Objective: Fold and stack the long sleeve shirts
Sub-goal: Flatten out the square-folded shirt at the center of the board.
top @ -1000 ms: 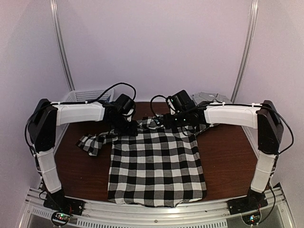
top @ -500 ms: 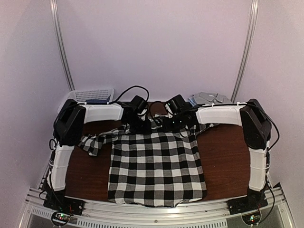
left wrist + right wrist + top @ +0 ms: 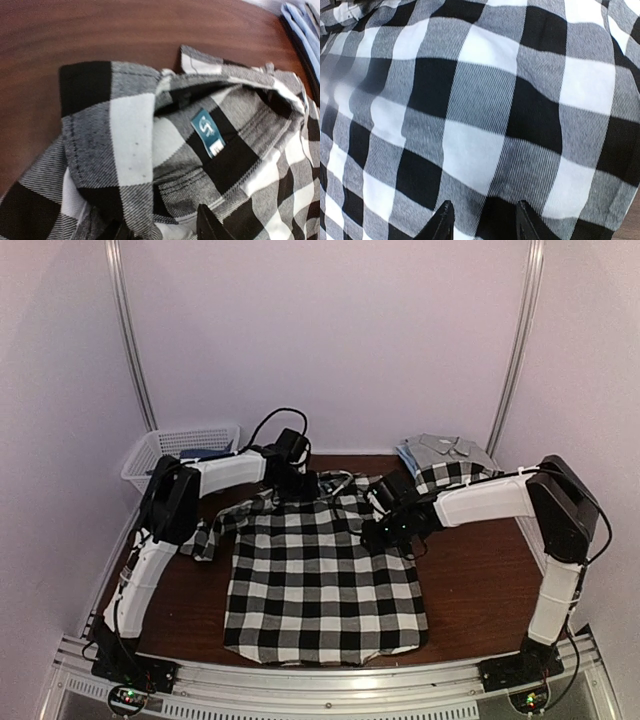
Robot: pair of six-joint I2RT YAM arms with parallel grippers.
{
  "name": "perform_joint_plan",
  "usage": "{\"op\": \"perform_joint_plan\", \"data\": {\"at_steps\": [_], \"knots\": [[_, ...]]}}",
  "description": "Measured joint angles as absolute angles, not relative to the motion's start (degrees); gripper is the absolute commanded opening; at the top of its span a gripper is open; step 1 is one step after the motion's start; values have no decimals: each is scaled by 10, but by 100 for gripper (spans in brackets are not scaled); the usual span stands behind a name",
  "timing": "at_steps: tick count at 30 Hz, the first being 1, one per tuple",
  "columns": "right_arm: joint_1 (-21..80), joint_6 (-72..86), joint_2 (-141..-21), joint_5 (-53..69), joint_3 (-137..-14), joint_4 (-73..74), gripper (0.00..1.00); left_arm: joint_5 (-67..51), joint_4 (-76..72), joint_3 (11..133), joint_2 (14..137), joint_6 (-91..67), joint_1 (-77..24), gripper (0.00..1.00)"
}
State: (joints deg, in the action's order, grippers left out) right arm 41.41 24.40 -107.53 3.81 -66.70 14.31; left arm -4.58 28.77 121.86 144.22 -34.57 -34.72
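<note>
The black-and-white checked long sleeve shirt (image 3: pixel 320 580) lies spread on the brown table (image 3: pixel 480 570), hem toward me. Its left sleeve (image 3: pixel 205 535) is bunched at the left. A checked part of it (image 3: pixel 452 475) lies by the back-right pile. My left gripper (image 3: pixel 297 483) is at the collar. In the left wrist view its jaws stand apart (image 3: pixel 165 227) with a ridge of collar cloth (image 3: pixel 125 135) between them, below a teal label (image 3: pixel 206 131). My right gripper (image 3: pixel 385 530) sits low over the shirt's right shoulder, jaws apart (image 3: pixel 485 220) over flat cloth (image 3: pixel 485 110).
Folded grey and light blue shirts (image 3: pixel 440 448) lie stacked at the back right corner, their edge showing in the left wrist view (image 3: pixel 300 25). A white mesh basket (image 3: pixel 180 445) stands at the back left. Bare table shows right of the shirt.
The left gripper moved right and back to the collar. The right gripper moved forward onto the right shoulder. The shirt's top shifted back and its hem drew slightly away from the front edge.
</note>
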Motion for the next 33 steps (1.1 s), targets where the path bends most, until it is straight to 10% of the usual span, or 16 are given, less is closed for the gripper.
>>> {"op": "perform_joint_plan", "data": {"at_steps": [21, 33], "knots": [[453, 274, -1005, 38, -535, 121, 43, -66, 210, 1361, 1478, -360, -242, 20], [453, 301, -882, 41, -419, 162, 48, -75, 211, 978, 1210, -348, -280, 24]]}}
